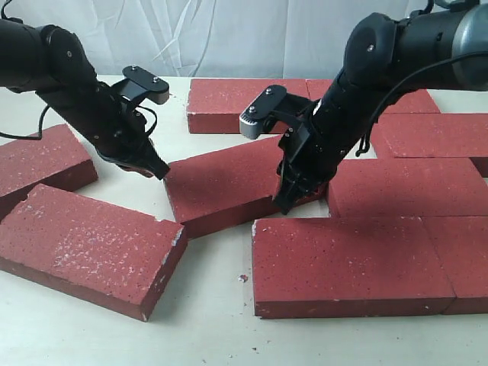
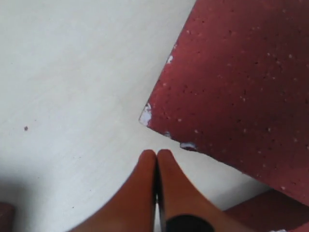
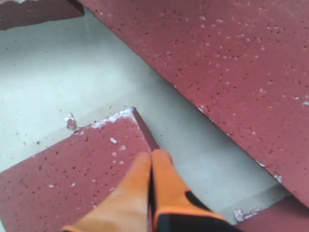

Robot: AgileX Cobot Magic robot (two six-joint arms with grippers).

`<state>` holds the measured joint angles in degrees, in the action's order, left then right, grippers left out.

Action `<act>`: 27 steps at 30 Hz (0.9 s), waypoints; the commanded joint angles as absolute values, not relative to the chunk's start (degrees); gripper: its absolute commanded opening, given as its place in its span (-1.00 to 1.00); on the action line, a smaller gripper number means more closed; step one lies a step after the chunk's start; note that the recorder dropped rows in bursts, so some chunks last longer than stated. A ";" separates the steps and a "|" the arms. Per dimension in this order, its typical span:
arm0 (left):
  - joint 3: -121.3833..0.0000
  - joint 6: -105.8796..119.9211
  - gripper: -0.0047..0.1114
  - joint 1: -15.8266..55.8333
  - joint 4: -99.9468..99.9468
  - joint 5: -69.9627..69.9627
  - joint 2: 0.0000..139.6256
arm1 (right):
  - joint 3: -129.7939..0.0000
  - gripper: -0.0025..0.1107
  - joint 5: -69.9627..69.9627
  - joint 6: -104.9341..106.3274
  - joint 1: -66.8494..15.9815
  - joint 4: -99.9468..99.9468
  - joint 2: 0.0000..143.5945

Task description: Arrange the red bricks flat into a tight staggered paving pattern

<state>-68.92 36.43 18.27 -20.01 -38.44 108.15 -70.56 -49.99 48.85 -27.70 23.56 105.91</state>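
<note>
Several red bricks lie flat on the pale table. One skewed brick (image 1: 221, 183) sits in the middle, angled to the laid rows. My left gripper (image 1: 160, 171) is shut, its tips (image 2: 156, 153) just short of that brick's chipped corner (image 2: 146, 116). At the skewed brick's other end my right gripper (image 1: 286, 202) is shut. Its tips (image 3: 152, 155) are low over the chipped corner of the front brick (image 3: 87, 164) and beside the gap to the skewed brick (image 3: 231, 63). Neither gripper holds anything.
Laid bricks form rows at the back (image 1: 236, 103), right (image 1: 435, 133), middle right (image 1: 404, 187) and front (image 1: 351, 263). Two loose bricks lie at the left (image 1: 38, 160), (image 1: 84, 248). A small crumb (image 1: 242, 278) lies on the table (image 1: 206, 320).
</note>
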 commanded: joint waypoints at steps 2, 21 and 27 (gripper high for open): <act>-70.28 37.27 -0.91 18.53 -21.81 -37.94 110.04 | -70.74 -0.97 -47.62 49.41 -28.04 20.74 108.58; -70.29 40.00 -0.91 18.53 -27.03 -27.16 110.91 | -71.78 -0.97 -35.10 49.25 -28.04 20.06 111.87; -70.29 40.00 -0.91 18.53 -24.08 -25.85 110.65 | -72.11 -0.97 -31.98 47.19 -28.04 20.21 111.67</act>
